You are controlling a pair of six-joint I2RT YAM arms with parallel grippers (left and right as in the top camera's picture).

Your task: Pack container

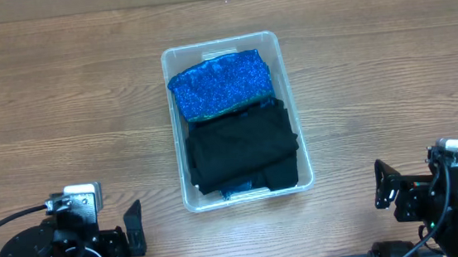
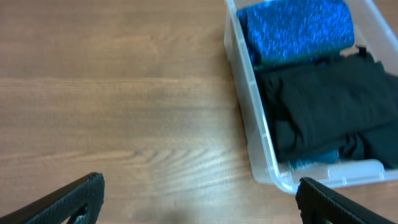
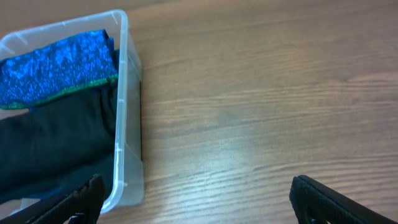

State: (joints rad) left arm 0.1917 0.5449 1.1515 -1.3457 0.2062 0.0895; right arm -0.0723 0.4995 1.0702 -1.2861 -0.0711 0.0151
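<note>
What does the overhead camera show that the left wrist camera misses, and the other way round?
Only overhead: the whole container, plus the left arm and right arm at the near edge of the table. Only left wrist: a close look past the open left gripper, its fingers in the bottom corners, with the container cut off at the right. Both: the container on the wooden table, holding a sparkly blue cloth at the far end and a black cloth nearer the arms.
</note>
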